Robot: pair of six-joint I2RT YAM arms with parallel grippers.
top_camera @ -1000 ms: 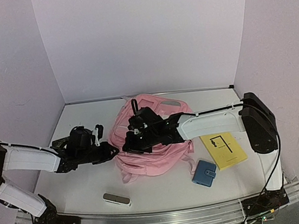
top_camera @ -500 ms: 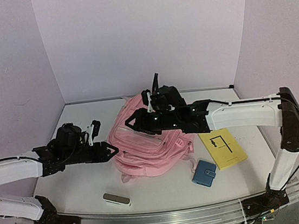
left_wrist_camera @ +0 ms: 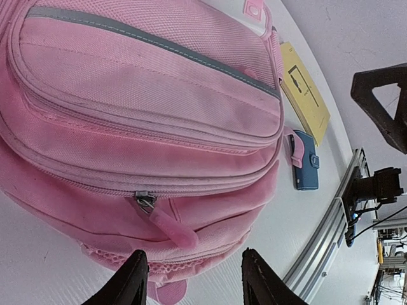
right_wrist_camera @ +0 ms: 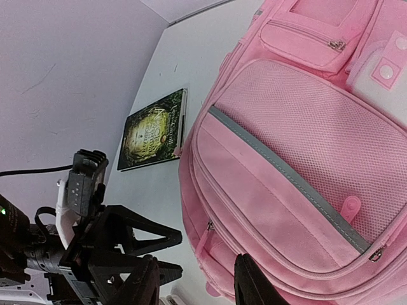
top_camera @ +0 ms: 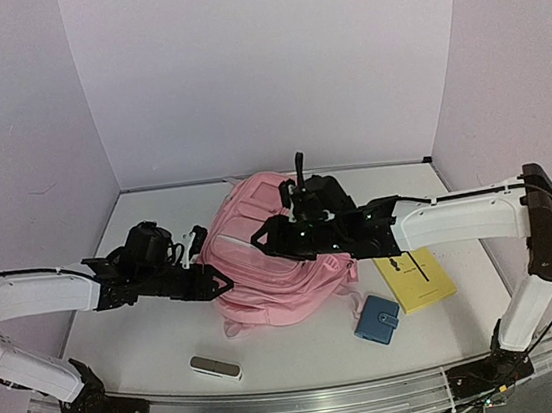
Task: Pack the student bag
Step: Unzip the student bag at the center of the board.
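At student bag (top_camera: 276, 292): left jaws, right jaws both parted, gripping nothing.

The student bag (top_camera: 265, 278) lies flat in the middle of the frame on the white table (top_camera: 152, 343), its pink front facing up. My left gripper (top_camera: 211, 270) reaches in from the left and sits at the bag's left edge with its jaws apart. My right gripper (top_camera: 263, 240) stretches in from the right and hangs over the bag's upper half; from above I cannot tell how its jaws stand. A yellow booklet (top_camera: 416, 278) lies right of the bag, with a blue wallet (top_camera: 377, 319) just below it. A grey case (top_camera: 215, 366) lies at lower left, near the metal rail (top_camera: 300, 405).
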